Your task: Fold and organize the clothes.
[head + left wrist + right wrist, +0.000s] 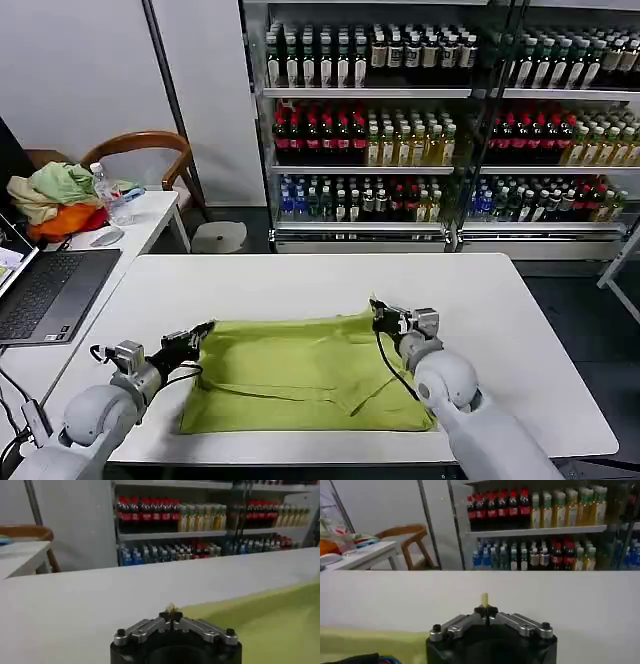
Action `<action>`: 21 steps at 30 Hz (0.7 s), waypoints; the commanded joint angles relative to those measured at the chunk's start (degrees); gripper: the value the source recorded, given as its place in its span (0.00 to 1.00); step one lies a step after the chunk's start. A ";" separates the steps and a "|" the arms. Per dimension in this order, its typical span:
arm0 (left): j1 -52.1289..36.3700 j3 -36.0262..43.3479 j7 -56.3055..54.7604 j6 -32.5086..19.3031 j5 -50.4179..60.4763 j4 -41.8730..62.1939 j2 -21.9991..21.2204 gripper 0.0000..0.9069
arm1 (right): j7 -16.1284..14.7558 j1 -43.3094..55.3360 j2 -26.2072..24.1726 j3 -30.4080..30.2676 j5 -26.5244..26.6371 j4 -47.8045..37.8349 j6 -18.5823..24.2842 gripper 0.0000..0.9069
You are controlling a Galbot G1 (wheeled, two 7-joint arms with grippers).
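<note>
shirt (305,375) lies spread on the white bench (500,320), near its front edge. our left gripper (207,329) has its fingers pinched closed on the shirt's far left corner, and our right gripper (376,306) pinches the far right corner likewise.

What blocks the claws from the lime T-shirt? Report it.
Nothing visible. The left claw is shut on the far left corner of the lime yellow-green cotton T-shirt, the right claw on its far right corner. The white rectangular table beyond the shirt is bare.
</note>
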 commanded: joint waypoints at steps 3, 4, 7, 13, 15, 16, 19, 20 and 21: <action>8.92 -2.68 -0.43 -1.81 0.65 -6.19 -0.35 0.06 | 1.47 -9.40 -3.42 1.51 0.21 11.07 -0.71 0.00; 9.16 -2.76 -0.55 -1.84 0.90 -6.46 -0.38 0.06 | 1.70 -10.23 -3.69 1.65 0.13 11.63 -0.98 0.00; 9.91 -3.16 -0.76 -1.78 0.87 -7.30 -0.29 0.04 | 1.90 -12.48 -4.43 2.27 0.03 13.51 -1.20 0.00; 11.38 -3.66 -0.78 -1.53 0.92 -8.47 -0.02 0.06 | 2.14 -14.33 -4.57 2.85 -0.37 14.65 -1.12 0.00; 11.85 -3.82 -0.73 -1.50 1.07 -8.61 0.06 0.06 | 2.18 -14.71 -4.51 2.89 -0.52 14.71 -1.02 0.00; 11.98 -4.04 -0.74 -1.50 1.08 -8.65 0.10 0.06 | 2.26 -14.92 -4.44 2.90 -0.60 14.76 -0.99 0.00; 12.45 -4.30 -0.70 -1.53 1.10 -8.48 0.26 0.06 | 2.38 -15.42 -4.26 2.92 -0.71 14.97 -0.90 0.00; 12.56 -4.33 -0.67 -1.53 1.12 -8.49 0.30 0.06 | 2.42 -15.63 -4.25 2.94 -0.81 15.14 -0.89 0.00; 12.75 -4.34 -0.62 -1.55 1.19 -8.54 0.32 0.06 | 2.43 -15.82 -4.24 2.99 -0.83 15.39 -0.90 0.00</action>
